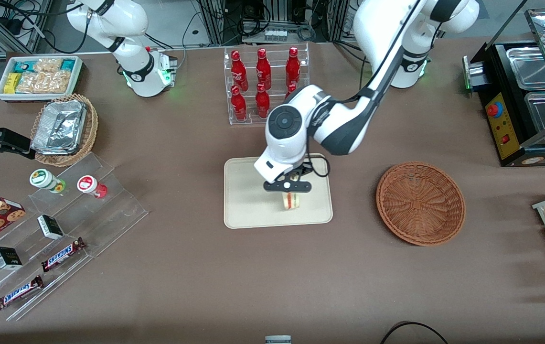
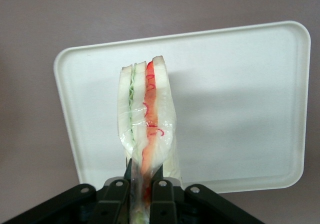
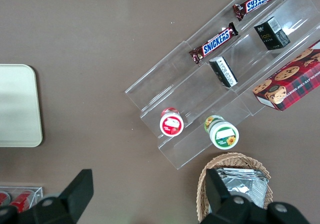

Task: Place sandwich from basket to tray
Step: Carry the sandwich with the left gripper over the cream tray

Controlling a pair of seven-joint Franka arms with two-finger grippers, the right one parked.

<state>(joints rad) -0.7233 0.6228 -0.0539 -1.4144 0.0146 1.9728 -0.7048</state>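
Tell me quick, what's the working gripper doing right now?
Left gripper: closed on the sandwich, held above the tray.

- Front view: bright, even overhead light; the brown table [image 1: 167, 267] shows no glare, and a soft shadow lies beside the basket [image 1: 420, 203].
- Left wrist view: the tray [image 2: 240, 108] looks washed out, nearly white; the sandwich [image 2: 146, 119] casts a faint shadow on it; the gripper [image 2: 141, 196], clamping the sandwich, is perhaps slightly out of focus.
- Right wrist view: sharp, with mild sheen on the acrylic shelf [image 3: 240, 83].
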